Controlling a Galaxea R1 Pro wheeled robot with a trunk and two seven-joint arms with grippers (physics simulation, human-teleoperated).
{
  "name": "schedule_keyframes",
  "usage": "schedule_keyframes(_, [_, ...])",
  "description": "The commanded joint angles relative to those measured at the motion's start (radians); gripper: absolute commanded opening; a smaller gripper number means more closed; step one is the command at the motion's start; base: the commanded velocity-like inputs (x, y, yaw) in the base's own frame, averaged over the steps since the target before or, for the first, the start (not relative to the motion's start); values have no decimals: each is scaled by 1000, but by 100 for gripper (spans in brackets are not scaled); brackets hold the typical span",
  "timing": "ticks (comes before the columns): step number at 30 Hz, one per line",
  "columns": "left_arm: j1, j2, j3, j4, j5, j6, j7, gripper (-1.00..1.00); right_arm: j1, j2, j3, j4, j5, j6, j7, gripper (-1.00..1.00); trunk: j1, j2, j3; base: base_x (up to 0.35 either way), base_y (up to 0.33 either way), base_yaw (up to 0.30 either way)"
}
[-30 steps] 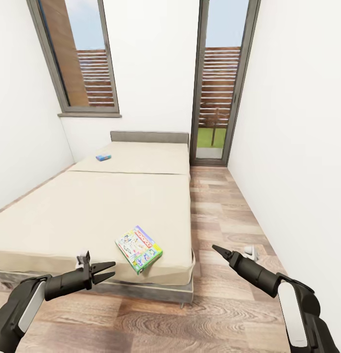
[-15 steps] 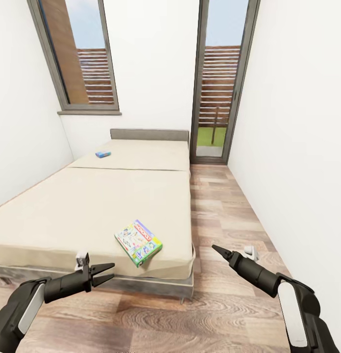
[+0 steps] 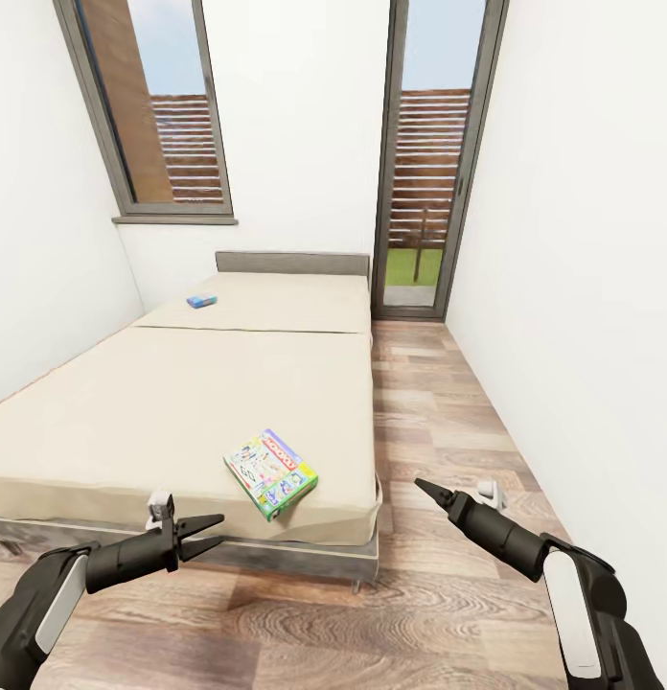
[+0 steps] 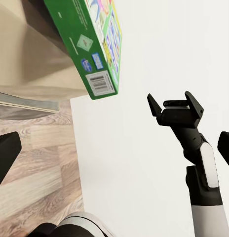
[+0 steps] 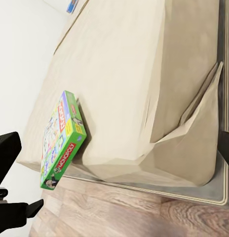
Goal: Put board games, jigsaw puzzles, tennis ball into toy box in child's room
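Observation:
On the beige bed (image 3: 180, 402), a white-green Monopoly board game (image 3: 270, 473) lies near the foot corner, slightly over the edge. A small blue board game (image 3: 201, 301) rests far off near the grey headboard. My left gripper (image 3: 207, 534) hovers open below and left of the Monopoly box, in front of the bed frame. My right gripper (image 3: 422, 487) hangs open over the floor to the right of the bed corner. The wrist views show the Monopoly box (image 4: 92, 44) (image 5: 62, 138) close by, untouched, and the right gripper (image 4: 172, 104) with its fingers spread. The table, toy box, jigsaw puzzles and tennis ball are out of view.
A wood-plank aisle (image 3: 439, 412) runs between the bed and the white right wall (image 3: 583, 287) up to a tall glass door (image 3: 425, 163). A dark-framed window (image 3: 156, 115) stands up and to the left of the headboard (image 3: 291, 263). The left wall (image 3: 46, 268) borders the bed.
A second ago the whole picture shifted slightly, so the camera moved a little away from the bed. Over the last half second nothing has visibly changed.

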State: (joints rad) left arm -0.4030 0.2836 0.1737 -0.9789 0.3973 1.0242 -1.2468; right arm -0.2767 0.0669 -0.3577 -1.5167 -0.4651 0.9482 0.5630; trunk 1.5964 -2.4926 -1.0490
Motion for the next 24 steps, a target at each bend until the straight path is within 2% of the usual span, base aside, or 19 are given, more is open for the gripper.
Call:
schedule_keyframes(1, [0, 0, 0, 0, 2, 7, -2, 100, -1, 1, -3, 0, 3, 6, 6, 100, 0, 0, -1, 0, 0, 0])
schedule_keyframes(6, [0, 0, 1, 0, 1, 7, -1, 100, -1, 1, -3, 0, 3, 6, 6, 100, 0, 0, -1, 0, -22, 0])
schedule_keyframes(15, [0, 0, 1, 0, 0, 7, 1, 100, -1, 1, -3, 0, 3, 6, 6, 100, 0, 0, -1, 0, -159, 0])
schedule_keyframes(24, [0, 0, 1, 0, 0, 7, 1, 100, -1, 2, -3, 0, 3, 6, 6, 100, 0, 0, -1, 0, -38, 0])
